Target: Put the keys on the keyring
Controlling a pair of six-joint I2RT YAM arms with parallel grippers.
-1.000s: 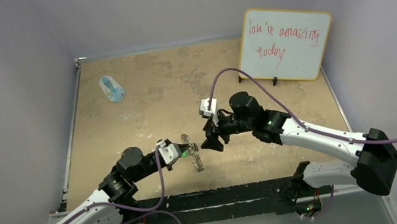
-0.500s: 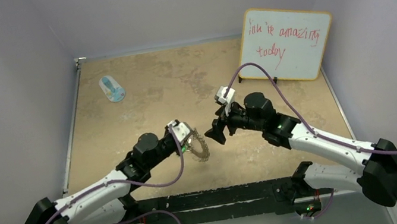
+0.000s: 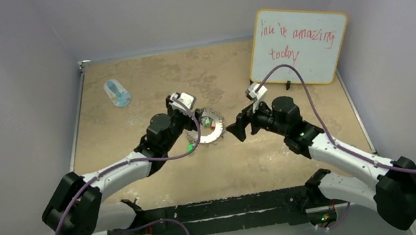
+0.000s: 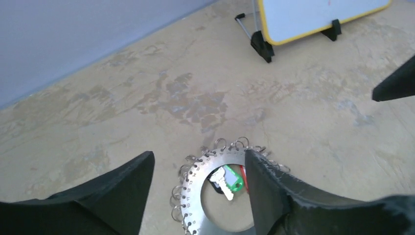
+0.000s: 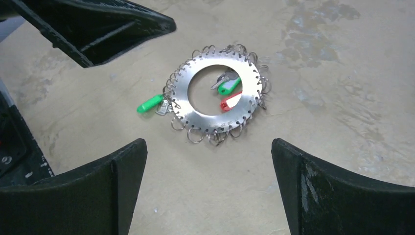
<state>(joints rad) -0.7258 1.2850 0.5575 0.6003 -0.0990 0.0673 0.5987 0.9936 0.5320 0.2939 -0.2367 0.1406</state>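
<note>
The keyring [image 3: 203,136] [image 5: 210,122] [image 4: 195,196], a flat silver ring with wire loops round its rim, lies flat on the table. Inside its hole lie keys with a green tag [image 5: 229,86] [image 4: 233,179] and a red tag [image 5: 229,102]. Another green-tagged key [image 5: 149,104] sticks out past the rim. My left gripper [image 3: 190,120] [image 4: 198,154] hovers open just over the ring, gripping nothing. To the right of the ring my right gripper [image 3: 237,129] [image 5: 208,142] points at it, wide open and holding nothing.
A blue-and-white oval object [image 3: 118,92] lies at the far left of the table. A whiteboard [image 3: 298,45] [image 4: 313,14] with red writing stands at the far right on black feet. Grey walls close in the table on three sides.
The left arm carried the keyring from the near edge towards the table's middle, laid it flat and opened its jaws. The right gripper drew back to the right and opened wider.
</note>
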